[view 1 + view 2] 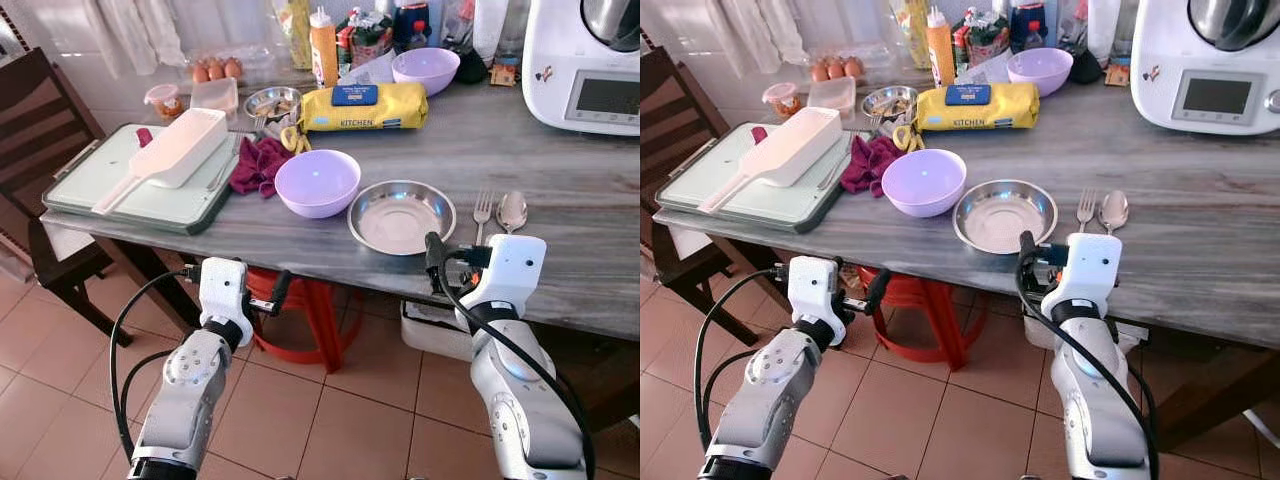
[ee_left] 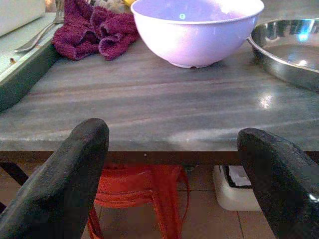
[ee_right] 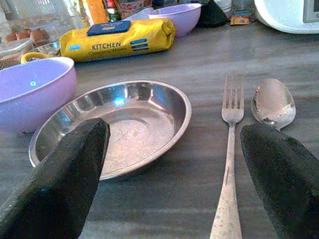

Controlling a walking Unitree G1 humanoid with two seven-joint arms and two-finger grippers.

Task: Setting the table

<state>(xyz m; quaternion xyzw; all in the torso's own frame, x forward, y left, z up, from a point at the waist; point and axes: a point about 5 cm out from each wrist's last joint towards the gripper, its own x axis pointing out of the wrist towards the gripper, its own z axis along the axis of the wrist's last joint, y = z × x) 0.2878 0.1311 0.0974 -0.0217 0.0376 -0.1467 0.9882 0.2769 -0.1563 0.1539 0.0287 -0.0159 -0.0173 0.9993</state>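
Observation:
On the grey table lie a lilac bowl (image 1: 317,182), a steel plate (image 1: 401,216) to its right, then a fork (image 1: 482,215) and a spoon (image 1: 512,210) side by side. A second lilac bowl (image 1: 426,69) stands at the back. My left gripper (image 1: 268,297) is open and empty, held just in front of the table's front edge and facing the near bowl (image 2: 197,30). At the front edge my right gripper (image 1: 447,262) is open and empty too, with the plate (image 3: 119,124) and fork (image 3: 229,149) showing between its fingers.
A green tray (image 1: 90,180) with a white scoop (image 1: 175,150) takes the table's left end, with a maroon cloth (image 1: 258,165) beside it. Behind are a yellow wipes pack (image 1: 365,107), bottles, eggs and a white appliance (image 1: 585,60). A dark chair (image 1: 40,130) stands left; a red stool (image 1: 310,305) is under the table.

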